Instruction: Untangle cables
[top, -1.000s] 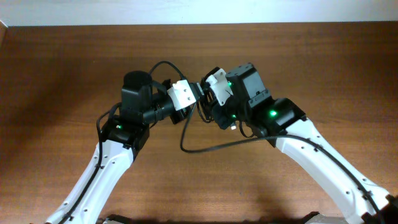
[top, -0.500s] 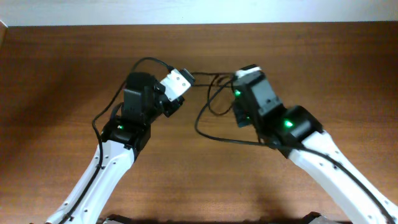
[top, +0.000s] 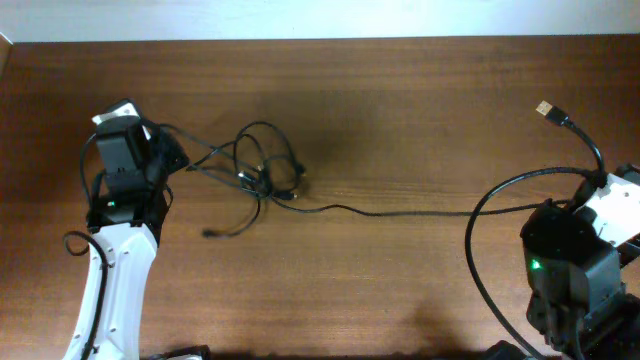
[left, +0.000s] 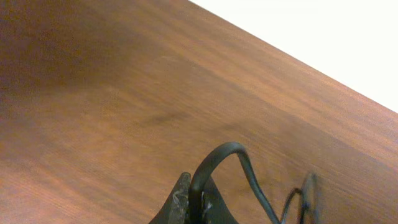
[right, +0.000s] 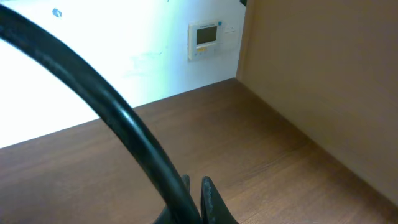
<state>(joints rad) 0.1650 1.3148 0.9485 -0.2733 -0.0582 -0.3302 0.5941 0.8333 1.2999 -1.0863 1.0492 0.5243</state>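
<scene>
The black cables lie across the wooden table, and a knot of loops (top: 262, 172) sits left of centre. One cable (top: 400, 212) runs from the knot to the right and up to a free plug end (top: 545, 108). My left gripper (top: 172, 158) is at the far left, shut on a cable that arches out of its jaws (left: 196, 202). My right gripper (top: 597, 184) is at the right edge, shut on the thick-looking cable (right: 124, 118) that crosses its jaws (right: 194, 198).
A loose cable end (top: 210, 234) lies below the knot. A brown panel (right: 323, 81) stands at the table's right side, with a white wall and a wall-mounted controller (right: 205, 38) behind. The table's far edge (left: 292, 59) meets white wall.
Both arms have pulled apart from the centre: the left to the far left, the right to the lower right. The cables are now drawn out across the table.
</scene>
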